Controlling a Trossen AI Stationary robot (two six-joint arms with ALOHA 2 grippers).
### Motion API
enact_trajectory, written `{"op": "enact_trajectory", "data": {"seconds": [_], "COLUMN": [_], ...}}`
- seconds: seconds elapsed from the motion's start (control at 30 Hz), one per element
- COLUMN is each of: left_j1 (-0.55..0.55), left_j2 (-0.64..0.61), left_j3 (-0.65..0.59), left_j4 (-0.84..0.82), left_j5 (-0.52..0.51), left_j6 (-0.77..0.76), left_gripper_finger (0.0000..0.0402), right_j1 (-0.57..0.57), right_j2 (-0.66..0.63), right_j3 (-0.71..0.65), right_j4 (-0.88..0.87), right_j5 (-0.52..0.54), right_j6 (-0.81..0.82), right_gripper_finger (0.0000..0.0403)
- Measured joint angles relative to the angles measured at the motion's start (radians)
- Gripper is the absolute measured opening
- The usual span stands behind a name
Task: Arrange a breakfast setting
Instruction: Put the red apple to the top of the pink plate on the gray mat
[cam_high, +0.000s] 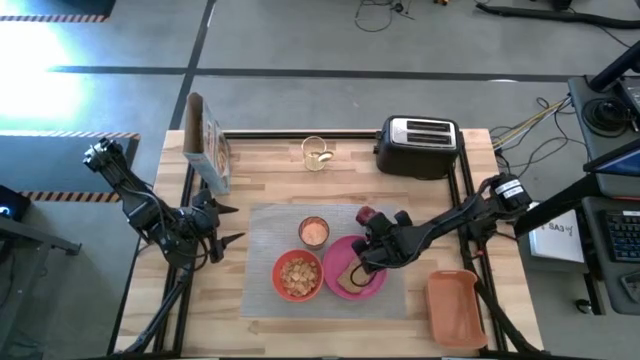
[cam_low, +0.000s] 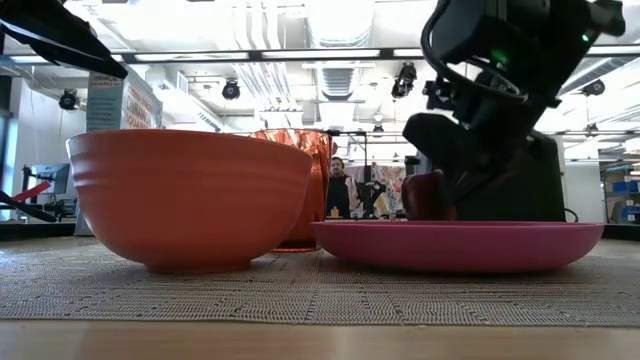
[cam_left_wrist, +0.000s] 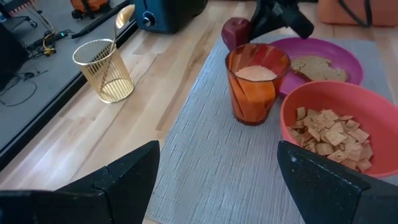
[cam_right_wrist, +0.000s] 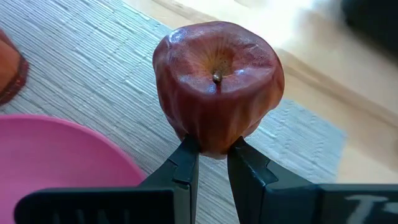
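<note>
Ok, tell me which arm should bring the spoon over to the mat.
Left. The left gripper hangs open and free beside the mat, while the spoon stands in its wire holder. The right gripper is at the apple.

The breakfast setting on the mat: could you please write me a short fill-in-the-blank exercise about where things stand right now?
1. The right gripper is shut on the ____.
2. The toast slice lies on the pink ____.
3. The red-orange bowl holds ____ and sits on the grey mat.
4. The gold spoon stands in a wire holder that is ____ the mat, while the left gripper waits open at the mat's left edge.

Missing words: apple; plate; cereal; off
</note>
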Motion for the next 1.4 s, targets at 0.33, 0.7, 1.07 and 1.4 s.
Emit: {"op": "enact_trajectory", "data": {"seconds": [0.33,0.7,1.07,1.4], "left_j1": [0.0,0.0,0.0,0.0], "left_j2": [0.0,-0.001,-0.001,-0.001], "left_j3": [0.0,0.0,0.0,0.0], "left_j4": [0.002,0.004,0.014,0.013], "left_j5": [0.0,0.0,0.0,0.001], "left_j6": [0.004,0.001,0.0,0.001], "left_gripper_finger": [0.0307,0.0307,0.0307,0.0307], "right_j1": [0.0,0.0,0.001,-0.003], "right_j2": [0.0,-0.002,-0.003,-0.003], "right_j3": [-0.048,0.038,0.215,0.284], "right_j4": [0.1,0.056,-0.155,-0.165], "right_j5": [0.001,-0.032,-0.087,-0.037], "right_j6": [0.022,-0.096,-0.145,-0.231], "right_gripper_finger": [0.0088,0.0181,0.0183,0.0184]}}
